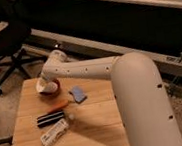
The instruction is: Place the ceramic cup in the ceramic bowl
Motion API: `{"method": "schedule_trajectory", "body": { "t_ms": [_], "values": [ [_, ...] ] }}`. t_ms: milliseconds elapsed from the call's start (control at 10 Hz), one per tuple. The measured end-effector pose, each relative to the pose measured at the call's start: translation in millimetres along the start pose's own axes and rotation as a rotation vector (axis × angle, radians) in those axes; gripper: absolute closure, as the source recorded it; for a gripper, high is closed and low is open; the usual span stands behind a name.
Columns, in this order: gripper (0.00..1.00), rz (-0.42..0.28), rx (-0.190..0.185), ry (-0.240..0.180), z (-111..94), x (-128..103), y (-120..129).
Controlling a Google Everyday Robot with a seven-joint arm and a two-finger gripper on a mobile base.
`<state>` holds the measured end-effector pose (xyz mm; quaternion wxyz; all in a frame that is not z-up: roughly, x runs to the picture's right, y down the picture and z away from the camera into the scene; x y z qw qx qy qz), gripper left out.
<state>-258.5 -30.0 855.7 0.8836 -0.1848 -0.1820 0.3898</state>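
Note:
The white ceramic cup (44, 85) sits tilted at the left rim of the orange-red ceramic bowl (52, 88), at the far left of the wooden table (97, 132). It is partly inside or just over the bowl. My gripper (48, 80) is right at the cup, at the end of the white arm (84, 71) that reaches in from the right. The wrist hides most of the gripper.
A blue sponge-like pad (78, 93) lies right of the bowl. In front of the bowl lie a thin orange stick (58, 105), a black bar (50, 117) and a clear bottle with a white label (55, 133). An office chair (2, 41) stands beyond the table's left side.

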Motion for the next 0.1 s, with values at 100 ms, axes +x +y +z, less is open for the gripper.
{"method": "schedule_trajectory", "body": {
  "t_ms": [100],
  "values": [
    [0.38, 0.021, -0.002, -0.029, -6.3, 0.7, -6.1]
  ]
}}
